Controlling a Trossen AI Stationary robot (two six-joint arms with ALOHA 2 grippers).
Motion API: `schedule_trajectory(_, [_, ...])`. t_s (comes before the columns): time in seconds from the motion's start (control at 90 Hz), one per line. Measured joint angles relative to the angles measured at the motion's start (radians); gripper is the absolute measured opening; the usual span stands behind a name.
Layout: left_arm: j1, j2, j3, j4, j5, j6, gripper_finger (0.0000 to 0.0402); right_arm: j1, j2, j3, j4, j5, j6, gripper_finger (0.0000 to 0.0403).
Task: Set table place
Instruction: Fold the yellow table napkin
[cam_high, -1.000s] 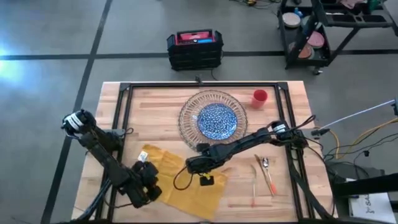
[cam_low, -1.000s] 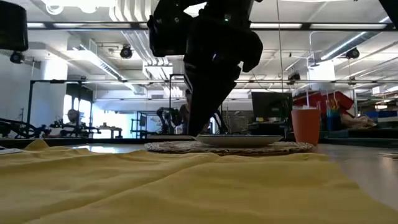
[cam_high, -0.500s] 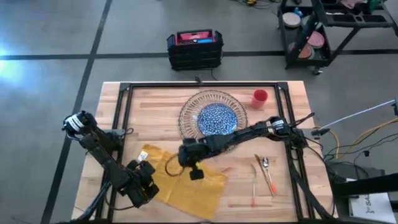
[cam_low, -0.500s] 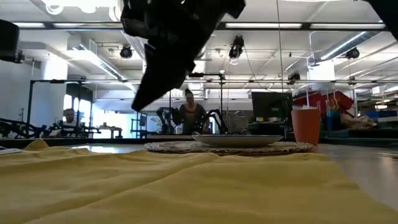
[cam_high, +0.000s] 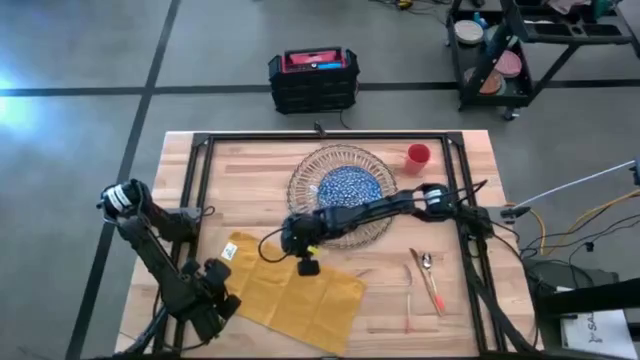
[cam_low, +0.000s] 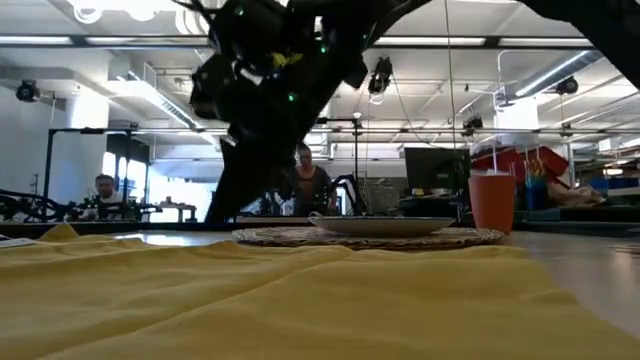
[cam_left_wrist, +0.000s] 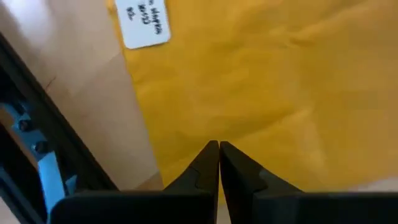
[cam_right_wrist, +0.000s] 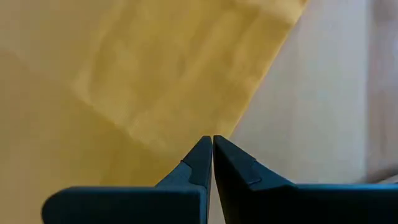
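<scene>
Napkin (cam_high: 300, 292) lies spread out near the table's (cam_high: 470, 200) front edge; both grippers (left (cam_left_wrist: 219, 148), right (cam_right_wrist: 212, 142)) hover clenched and empty; a snag could drag it off.

Two dark, jointed arms: the left arm (cam_high: 160, 265) with a white-marked base joint, the right arm (cam_high: 370, 212) with a black cable looping beside its wrist and small green lights, each ending in tapered black fingers (cam_left_wrist: 205, 168).

High view looks straight down on the table (cam_high: 250, 170); low view skims level across the napkin (cam_low: 300, 300); wrist views hover close above that cloth.
</scene>
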Motion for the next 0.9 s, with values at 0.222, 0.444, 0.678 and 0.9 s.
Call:
schedule_trajectory(0.222, [0.0,0.005,-0.116,0.05,-0.002,-0.001,0.0,0.004,0.02,0.001,-0.069,0.007,0.054,0.0])
schedule_trajectory(0.444, [0.003,-0.003,-0.232,0.19,-0.014,-0.006,0.0,0.037,0.01,-0.003,-0.188,0.046,0.143,0.0])
schedule_trajectory(0.678, [0.01,-0.013,-0.227,0.148,-0.135,-0.034,0.0,0.096,0.006,0.01,-0.235,0.047,0.214,0.0])
schedule_trajectory(0.9, [0.058,-0.034,-0.215,0.131,-0.275,-0.018,0.0,0.125,0.005,0.117,-0.248,0.154,0.113,0.0])
